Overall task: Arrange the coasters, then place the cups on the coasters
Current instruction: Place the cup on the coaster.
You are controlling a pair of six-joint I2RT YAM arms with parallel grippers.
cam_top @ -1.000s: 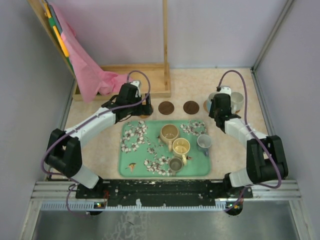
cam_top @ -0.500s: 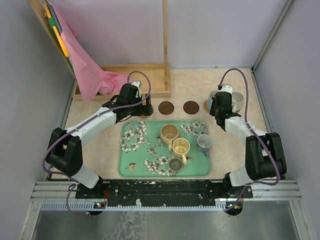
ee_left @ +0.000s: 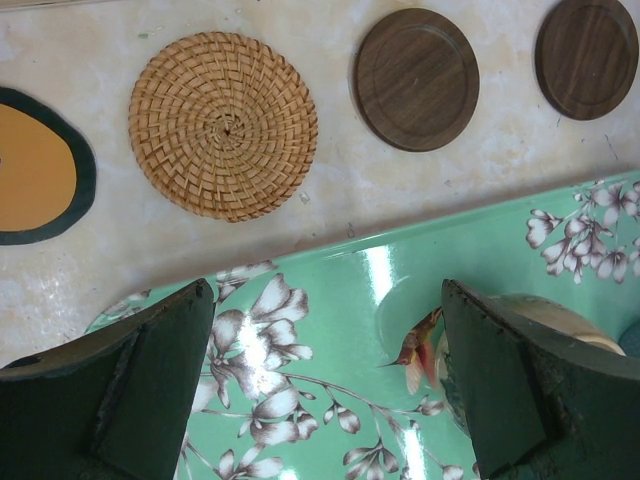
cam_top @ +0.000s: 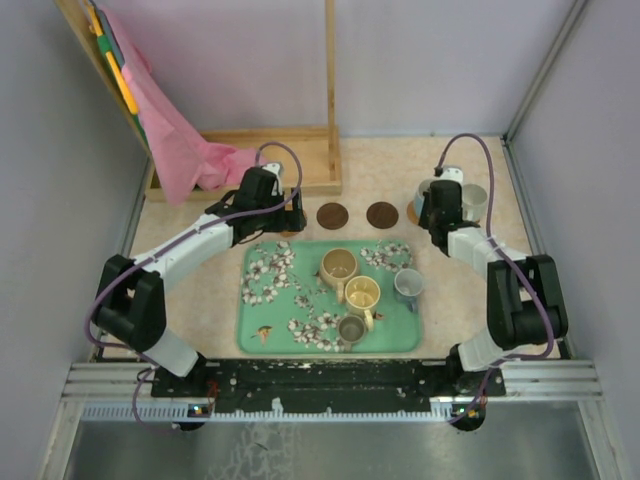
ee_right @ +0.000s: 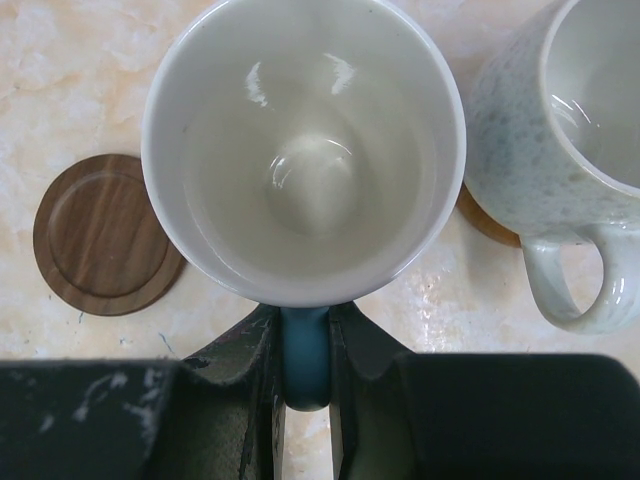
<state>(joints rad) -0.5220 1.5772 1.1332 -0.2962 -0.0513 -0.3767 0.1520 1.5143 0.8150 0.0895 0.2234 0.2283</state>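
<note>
Green floral tray (cam_top: pixel 265 320): holds your tan mug (cam_top: pixel 339 266), yellow mug (cam_top: pixel 362 294), grey mug (cam_top: pixel 408 284) and small dark cup (cam_top: pixel 351 329).
Blue-handled mug (ee_right: pixel 303 150): empty; your right gripper (ee_right: pixel 305 340) clamps its handle.
Left gripper (ee_left: pixel 325 335): spread wide, empty.

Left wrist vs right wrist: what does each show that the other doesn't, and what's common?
Left wrist only: woven coaster, orange dark-rimmed disc, floral tray, and the left end effector open over the tray.
Right wrist only: right end effector shut on the handle of the blue-handled cup; speckled cup sitting on a tan coaster.
Both: marbled tabletop and a dark wood coaster, likely the right-hand one of two in the left wrist view.
</note>
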